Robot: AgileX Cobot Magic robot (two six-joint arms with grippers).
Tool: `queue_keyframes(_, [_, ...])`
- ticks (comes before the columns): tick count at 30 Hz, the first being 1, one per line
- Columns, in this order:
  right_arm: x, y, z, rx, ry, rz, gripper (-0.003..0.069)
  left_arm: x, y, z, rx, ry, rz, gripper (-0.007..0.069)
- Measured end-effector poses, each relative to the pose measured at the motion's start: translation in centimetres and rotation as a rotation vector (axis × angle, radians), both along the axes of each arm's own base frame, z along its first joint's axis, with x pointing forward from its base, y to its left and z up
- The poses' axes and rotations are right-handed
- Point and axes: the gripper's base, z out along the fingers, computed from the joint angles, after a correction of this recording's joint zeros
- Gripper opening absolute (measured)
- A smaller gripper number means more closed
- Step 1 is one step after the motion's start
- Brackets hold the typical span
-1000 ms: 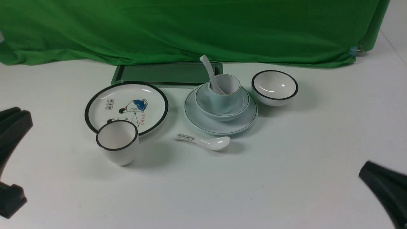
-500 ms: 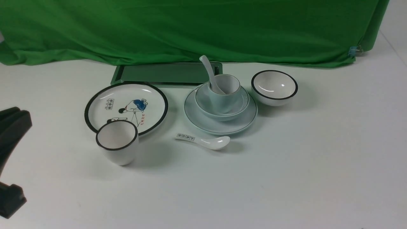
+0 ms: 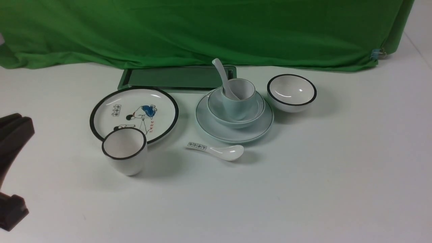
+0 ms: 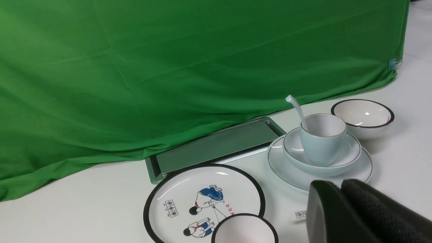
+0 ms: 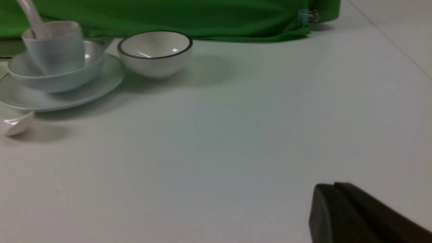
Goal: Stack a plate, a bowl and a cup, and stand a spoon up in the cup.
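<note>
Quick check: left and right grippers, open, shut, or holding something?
Left gripper: shut, holding nothing.
Right gripper: shut, holding nothing.

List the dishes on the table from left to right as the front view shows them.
White black-rimmed cup → cartoon plate → printed spoon → pale blue-green plate stacked with bowl, cup and white spoon → small white black-rimmed bowl.
</note>
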Motion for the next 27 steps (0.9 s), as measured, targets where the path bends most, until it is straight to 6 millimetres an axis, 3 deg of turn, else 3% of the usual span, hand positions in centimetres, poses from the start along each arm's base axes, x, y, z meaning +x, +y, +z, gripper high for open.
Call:
queue_keyframes(20, [0.0, 0.0, 0.0, 0.013, 0.004, -0.006, 0.0048, 0.0, 0.0, -0.1, -0.004, -0.002, -0.001, -0.0008])
queue_keyframes(27, [0.0, 0.0, 0.0, 0.014, 0.004, -0.006, 0.0067, -0.9, 0.4, -3.0, 0.008, -0.065, 0.015, -0.0008])
